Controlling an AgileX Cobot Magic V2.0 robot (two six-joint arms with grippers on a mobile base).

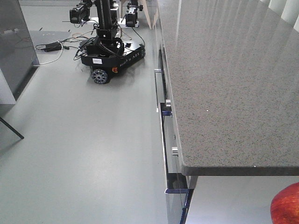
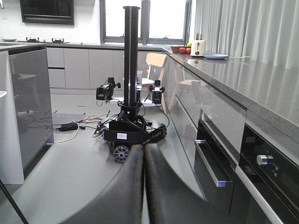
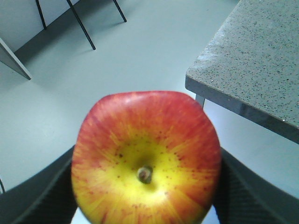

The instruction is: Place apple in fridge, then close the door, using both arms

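My right gripper [image 3: 145,198] is shut on the apple [image 3: 145,154]. The apple is red with a yellow dimpled top and fills the lower middle of the right wrist view, with a black finger [image 3: 42,198] at each side. Its red edge [image 1: 286,205] also shows at the bottom right of the front view, below the counter corner. In the left wrist view my left gripper [image 2: 143,151] is shut, its two dark fingers pressed together with nothing between them, above the floor. A tall dark grey front with a white side [image 2: 30,107] stands at the left; the fridge inside and door bins are out of view.
A speckled grey counter [image 1: 224,70] runs along the right, with its corner [image 3: 261,60] close to the apple. Drawer and oven handles [image 1: 163,140] stick out below it. A wheeled black robot base [image 1: 110,51] with a column and cables [image 1: 51,46] stands on the floor ahead.
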